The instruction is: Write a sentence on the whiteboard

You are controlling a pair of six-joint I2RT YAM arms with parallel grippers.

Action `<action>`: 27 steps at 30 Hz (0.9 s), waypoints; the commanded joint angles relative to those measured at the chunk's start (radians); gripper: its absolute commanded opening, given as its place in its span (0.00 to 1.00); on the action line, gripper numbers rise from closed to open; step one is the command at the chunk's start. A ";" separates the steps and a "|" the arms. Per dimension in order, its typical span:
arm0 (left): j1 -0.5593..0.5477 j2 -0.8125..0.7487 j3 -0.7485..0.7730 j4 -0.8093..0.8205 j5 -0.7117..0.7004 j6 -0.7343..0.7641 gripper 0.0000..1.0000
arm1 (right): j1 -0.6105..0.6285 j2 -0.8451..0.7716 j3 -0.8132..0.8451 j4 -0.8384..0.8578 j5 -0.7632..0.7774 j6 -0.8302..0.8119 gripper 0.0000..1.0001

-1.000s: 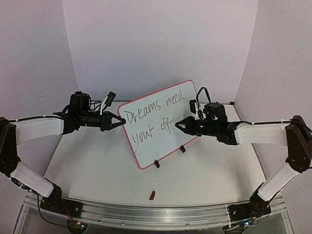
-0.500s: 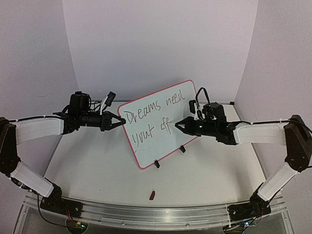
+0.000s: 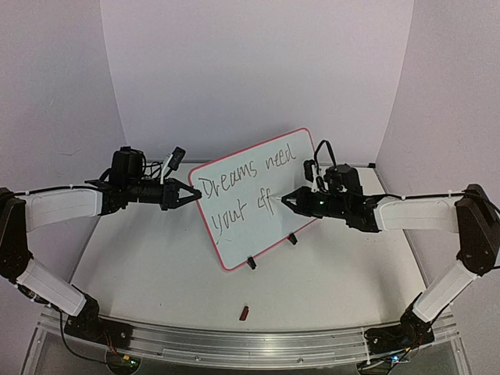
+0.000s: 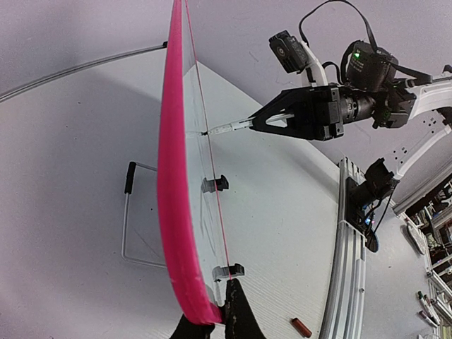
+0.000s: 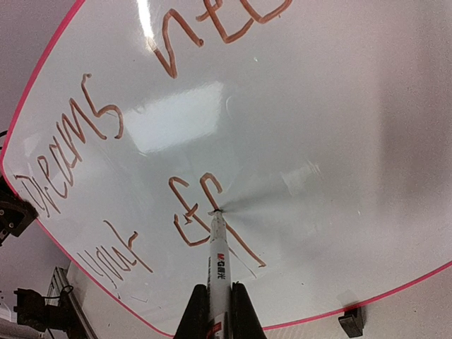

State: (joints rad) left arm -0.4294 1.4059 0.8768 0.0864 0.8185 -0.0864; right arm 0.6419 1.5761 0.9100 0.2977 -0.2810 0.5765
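Note:
The whiteboard [image 3: 250, 234], white with a pink frame, stands tilted on the table and reads "Dreams need your eff" in reddish ink. My left gripper [image 3: 194, 194] is shut on its left edge; the left wrist view shows the pink frame [image 4: 173, 176] pinched between the dark fingers of that gripper [image 4: 220, 314]. My right gripper [image 3: 284, 198] is shut on a white marker [image 5: 217, 244]. The marker's tip touches the whiteboard [image 5: 318, 106] at the second "f". The right gripper [image 5: 219, 286] holds the marker straight out toward the board.
A small red marker cap [image 3: 244, 313] lies on the table in front of the board. Two black clip feet [image 3: 251, 263] hold the board's lower edge. A wire stand [image 4: 131, 219] sits behind it. An aluminium rail [image 3: 250, 348] runs along the near edge.

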 commanded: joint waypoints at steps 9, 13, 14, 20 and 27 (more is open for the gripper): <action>-0.020 0.025 0.001 -0.066 -0.030 0.125 0.00 | -0.002 -0.020 0.023 -0.005 0.066 -0.015 0.00; -0.020 0.027 0.002 -0.066 -0.032 0.124 0.00 | -0.002 -0.030 0.023 -0.009 0.066 -0.018 0.00; -0.020 0.027 0.002 -0.066 -0.032 0.124 0.00 | -0.001 -0.036 0.023 -0.010 0.060 -0.020 0.00; -0.020 0.022 0.000 -0.062 -0.038 0.120 0.00 | -0.001 -0.104 0.013 -0.043 0.038 -0.045 0.00; -0.022 0.022 -0.001 -0.061 -0.036 0.119 0.00 | -0.006 -0.181 -0.003 -0.099 0.046 -0.076 0.00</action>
State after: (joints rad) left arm -0.4294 1.4075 0.8768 0.0872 0.8196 -0.0864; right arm 0.6418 1.4405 0.9092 0.2191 -0.2501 0.5325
